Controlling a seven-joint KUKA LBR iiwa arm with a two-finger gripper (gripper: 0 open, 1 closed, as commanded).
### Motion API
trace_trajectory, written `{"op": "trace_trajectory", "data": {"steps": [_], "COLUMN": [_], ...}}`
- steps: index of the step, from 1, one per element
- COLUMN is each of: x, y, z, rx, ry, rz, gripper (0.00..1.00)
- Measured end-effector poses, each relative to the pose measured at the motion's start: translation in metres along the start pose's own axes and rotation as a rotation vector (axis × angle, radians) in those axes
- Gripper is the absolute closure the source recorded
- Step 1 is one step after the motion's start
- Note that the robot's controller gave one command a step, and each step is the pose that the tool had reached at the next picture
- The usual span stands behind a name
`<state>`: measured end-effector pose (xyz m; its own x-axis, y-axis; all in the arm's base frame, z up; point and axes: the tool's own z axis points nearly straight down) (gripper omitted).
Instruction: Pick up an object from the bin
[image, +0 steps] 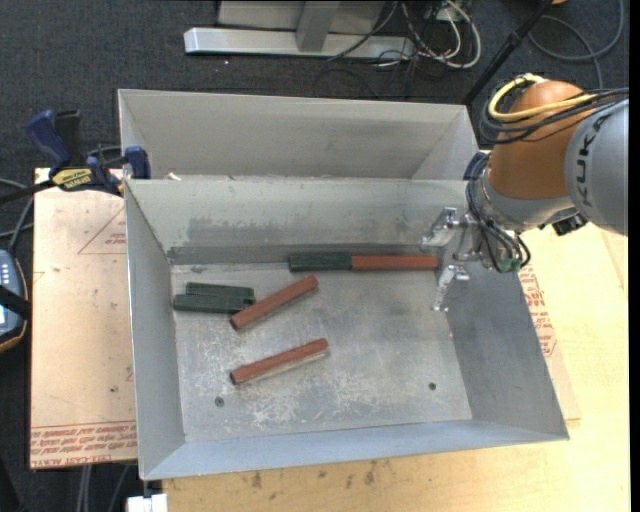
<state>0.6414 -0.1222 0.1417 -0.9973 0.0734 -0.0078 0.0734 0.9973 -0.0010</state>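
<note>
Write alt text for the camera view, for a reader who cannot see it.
The gripper, fingers open, straddles the right end of a reddish bar that abuts a green bar along the bin's far wall. Two more reddish bars and two green pieces lie to the left.

Dark grey carpet (60, 50) with tangled cables (441, 44) up top

Dark carpet (60, 60) seen around bin (300, 140). Grey metal rail (290, 42) laid flat on carpet beyond bin's far wall. Black and white cables (452, 38) tangled just beside rail's right end.
</note>
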Motion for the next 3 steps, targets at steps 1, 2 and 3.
{"op": "trace_trajectory", "data": {"steps": [1,2,3], "x": [-0.0115,-0.0052,-0.0056], "y": [0.0138,0.0142,0.0142], "z": [0.0631,0.0634,0.0632], "rx": [0.001,-0.002,-0.002], "ry": [-0.013,0.028,0.025], "rz": [0.017,0.013,0.012], "gripper": [1.00,0.00,0.00]}}
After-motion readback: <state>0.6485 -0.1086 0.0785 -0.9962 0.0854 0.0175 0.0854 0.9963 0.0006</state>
